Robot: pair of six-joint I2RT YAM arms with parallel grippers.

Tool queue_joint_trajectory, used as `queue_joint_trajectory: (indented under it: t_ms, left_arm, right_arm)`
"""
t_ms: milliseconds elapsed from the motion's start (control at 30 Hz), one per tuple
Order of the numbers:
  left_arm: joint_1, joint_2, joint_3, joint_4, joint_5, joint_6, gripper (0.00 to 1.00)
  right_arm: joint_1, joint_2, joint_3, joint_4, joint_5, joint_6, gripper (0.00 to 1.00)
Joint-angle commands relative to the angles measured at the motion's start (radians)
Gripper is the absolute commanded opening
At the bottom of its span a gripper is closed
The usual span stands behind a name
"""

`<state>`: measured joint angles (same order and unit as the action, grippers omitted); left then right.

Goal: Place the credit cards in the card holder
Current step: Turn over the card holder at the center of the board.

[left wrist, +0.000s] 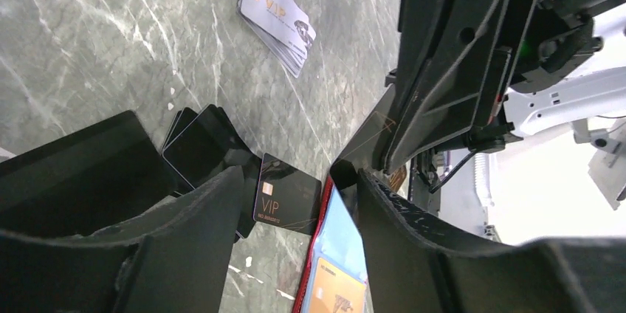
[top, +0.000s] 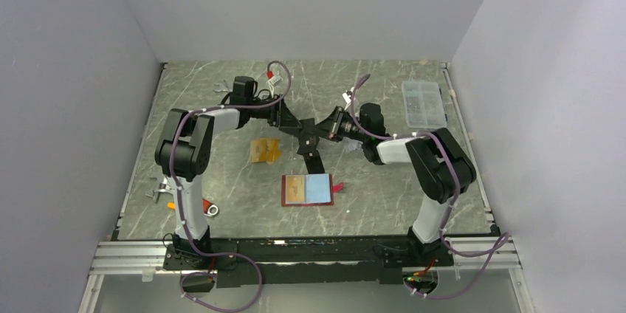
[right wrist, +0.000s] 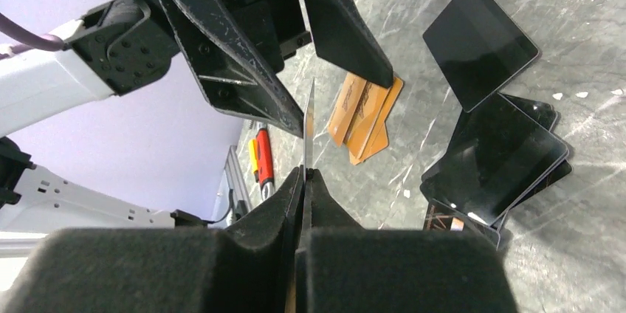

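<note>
Progress looks early: right end effector (right wrist: 304,173) clenches one card (right wrist: 308,121), left end effector (left wrist: 291,173) released beside it; card holder (top: 306,190) lies open at 6 o'clock, one orange card (top: 295,187) sleeved; other credit cards (top: 264,150) lie loose on the table (top: 221,99).

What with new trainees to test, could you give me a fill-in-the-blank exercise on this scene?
The right gripper is ___ on a card.
The left gripper has its jaws ___.
The sleeved card in the card holder is ___.
The silver-grey cards read ___.
Missing: shut; open; orange; VIP.
</note>
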<state>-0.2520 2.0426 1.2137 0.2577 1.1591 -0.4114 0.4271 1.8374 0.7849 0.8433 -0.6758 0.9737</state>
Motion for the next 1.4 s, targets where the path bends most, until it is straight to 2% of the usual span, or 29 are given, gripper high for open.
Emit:
queue_joint_trajectory:
  t_ms: [0, 133, 300, 400, 567, 667, 900, 1133, 1367]
  left_arm:
    - [-0.004, -0.072, 0.083, -0.171, -0.053, 0.146, 0.64]
    - [-0.001, -0.129, 0.073, -0.276, -0.052, 0.211, 0.63]
    - [-0.028, -0.263, -0.040, -0.484, -0.056, 0.418, 0.62]
    - [-0.098, -0.334, -0.102, -0.659, -0.126, 0.637, 0.62]
    - [-0.236, -0.399, -0.180, -0.804, -0.302, 0.814, 0.60]
    - [-0.295, -0.419, -0.201, -0.812, -0.423, 0.851, 0.59]
    - [-0.364, -0.438, -0.230, -0.826, -0.585, 0.883, 0.57]
    - [-0.392, -0.434, -0.249, -0.834, -0.670, 0.892, 0.54]
    - [-0.398, -0.441, -0.269, -0.825, -0.676, 0.895, 0.52]
  right_arm:
    - [-0.003, -0.128, -0.035, -0.078, 0.047, -0.099, 0.00]
    - [-0.001, -0.247, -0.095, -0.228, 0.077, -0.162, 0.00]
    - [0.026, -0.430, -0.217, -0.415, 0.143, -0.225, 0.00]
    - [0.086, -0.521, -0.274, -0.513, 0.216, -0.250, 0.00]
    - [0.151, -0.618, -0.354, -0.594, 0.314, -0.238, 0.00]
    - [0.160, -0.673, -0.394, -0.624, 0.343, -0.233, 0.00]
    - [0.161, -0.744, -0.471, -0.651, 0.373, -0.234, 0.00]
    - [0.161, -0.714, -0.488, -0.642, 0.359, -0.248, 0.00]
    - [0.152, -0.707, -0.513, -0.627, 0.334, -0.247, 0.00]
